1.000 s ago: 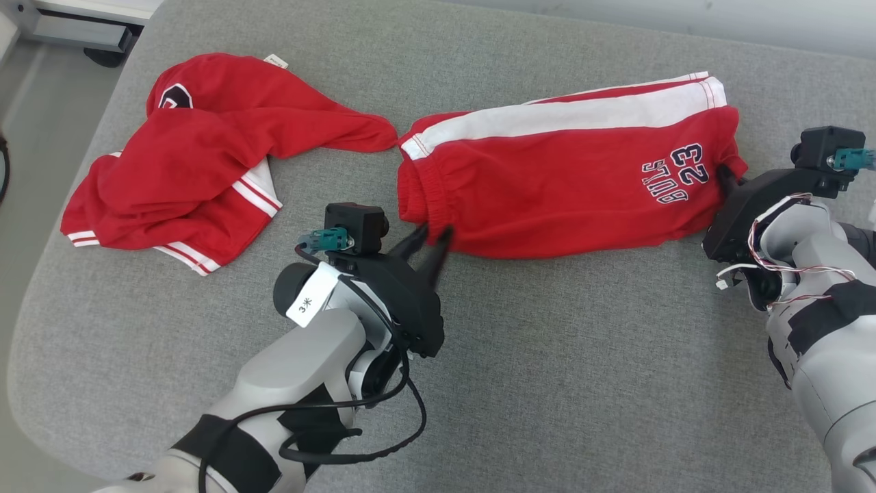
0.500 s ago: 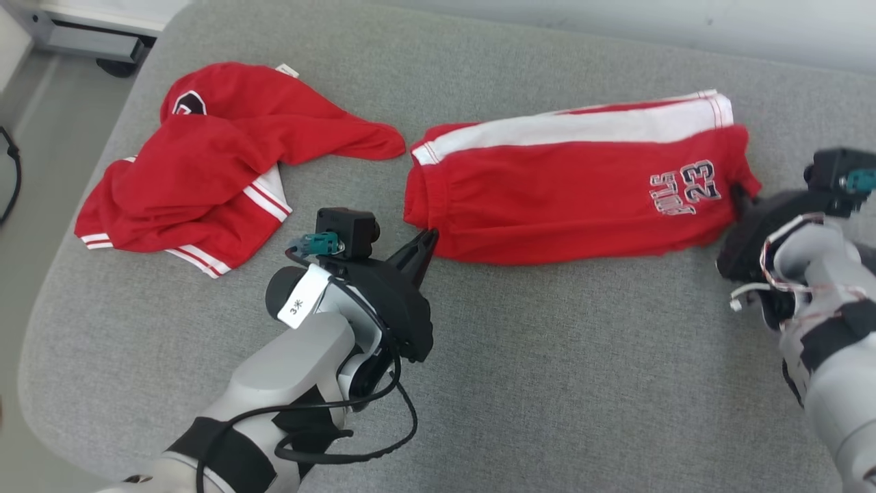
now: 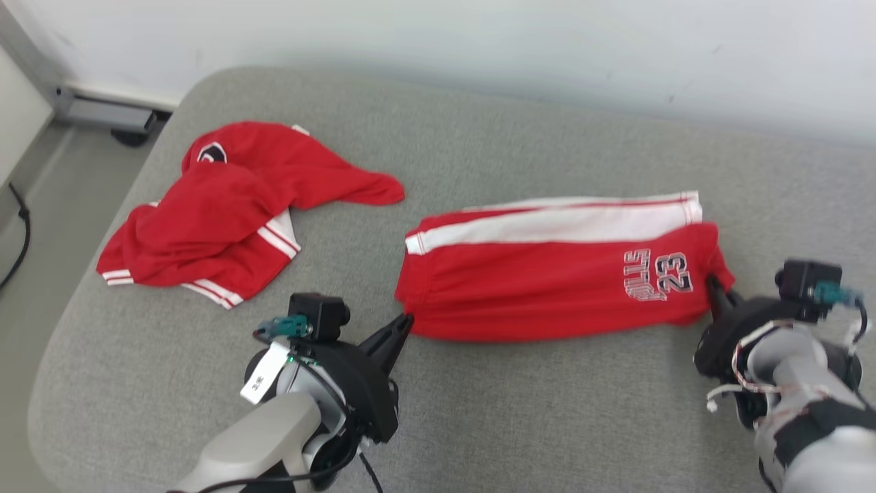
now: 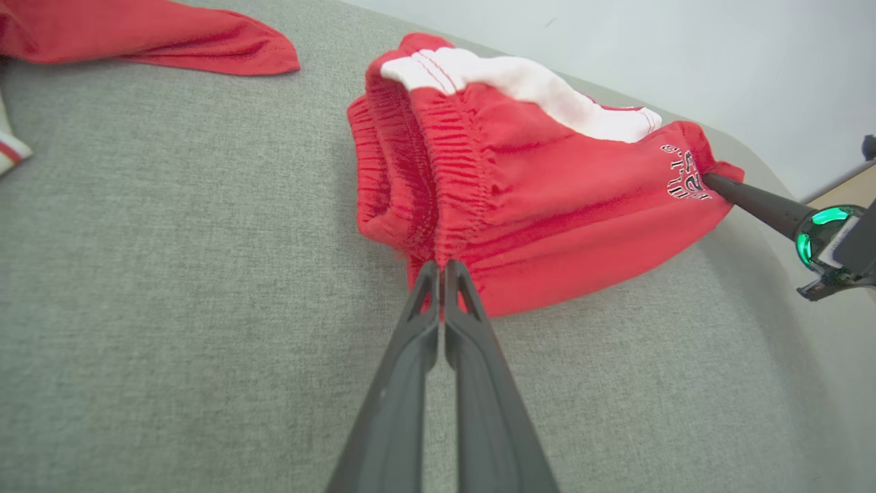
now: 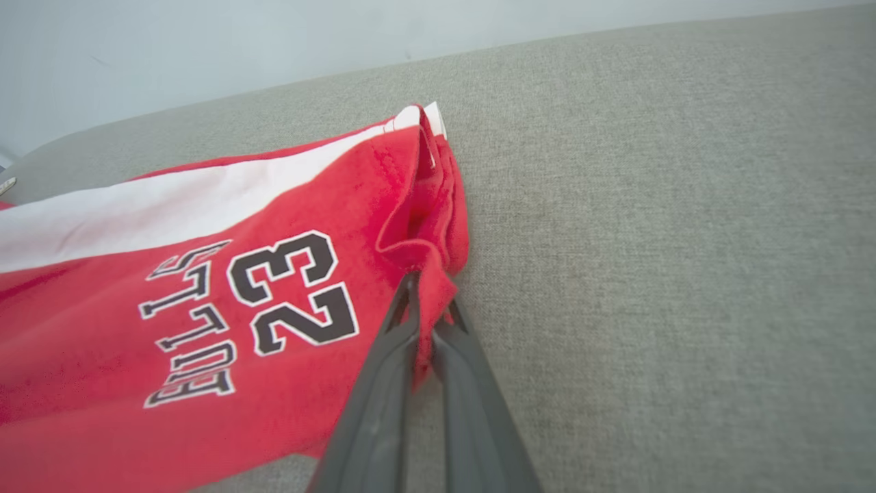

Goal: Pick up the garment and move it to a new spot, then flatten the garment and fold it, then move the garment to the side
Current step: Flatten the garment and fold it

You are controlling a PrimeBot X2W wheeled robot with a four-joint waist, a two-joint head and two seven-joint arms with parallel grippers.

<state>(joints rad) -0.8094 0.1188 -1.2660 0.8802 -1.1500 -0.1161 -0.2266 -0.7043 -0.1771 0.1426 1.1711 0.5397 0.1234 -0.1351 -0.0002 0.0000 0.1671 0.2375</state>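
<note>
Pinching the folded red shorts (image 3: 547, 287) at both near corners, the robot looked to be between folding and the final move aside. The left gripper (image 3: 408, 317) was fully closed on the gathered waistband corner, and the right gripper (image 3: 712, 282) was closed on the hem corner beside the number print. The shorts lay lengthwise across the right half of the grey padded surface (image 3: 547, 424), about midway between its near and far edges, with the white stripe along their far side. A second red top (image 3: 219, 205) lay crumpled near the far left corner, apart from them. The next move probably called for dragging both corners together toward the near edge, keeping the cloth taut and level so the layers did not slip apart.
</note>
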